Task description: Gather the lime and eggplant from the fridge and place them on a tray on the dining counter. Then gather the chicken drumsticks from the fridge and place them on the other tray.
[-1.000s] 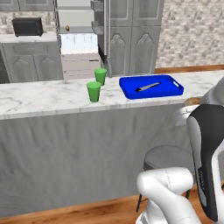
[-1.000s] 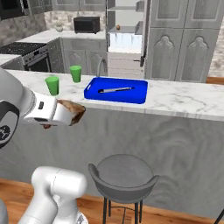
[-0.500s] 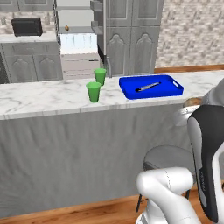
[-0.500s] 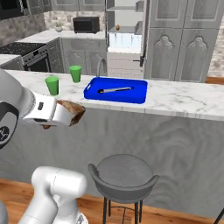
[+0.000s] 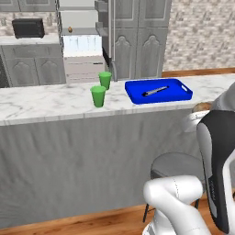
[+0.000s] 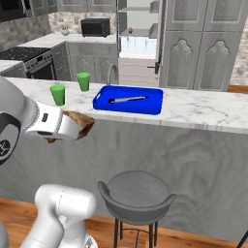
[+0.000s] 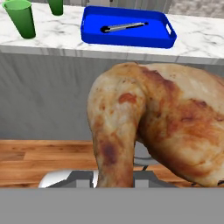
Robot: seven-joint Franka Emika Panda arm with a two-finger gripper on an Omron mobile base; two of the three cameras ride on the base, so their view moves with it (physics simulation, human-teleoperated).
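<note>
Browned, glossy chicken drumstick [image 7: 157, 122] clamped in hand [image 6: 80, 127]; blue rectangular tray [image 6: 128, 100] on veined marble dining counter [image 6: 203, 111].

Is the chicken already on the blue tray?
No, the chicken is in the pincer, in front of the counter, and the blue tray holds just a long utensil.

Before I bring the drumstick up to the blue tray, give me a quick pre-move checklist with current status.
1. Chicken drumstick held in the claw: ok.
2. Blue tray on the dining counter in sight: ok.
3. Tray free for the drumstick: not ok, a utensil lies inside.
4. Two green cups stand apart from the tray: ok.
5. Stool sits low, under the counter edge: ok.
6. Lime and eggplant already on the other tray: cannot tell.
</note>
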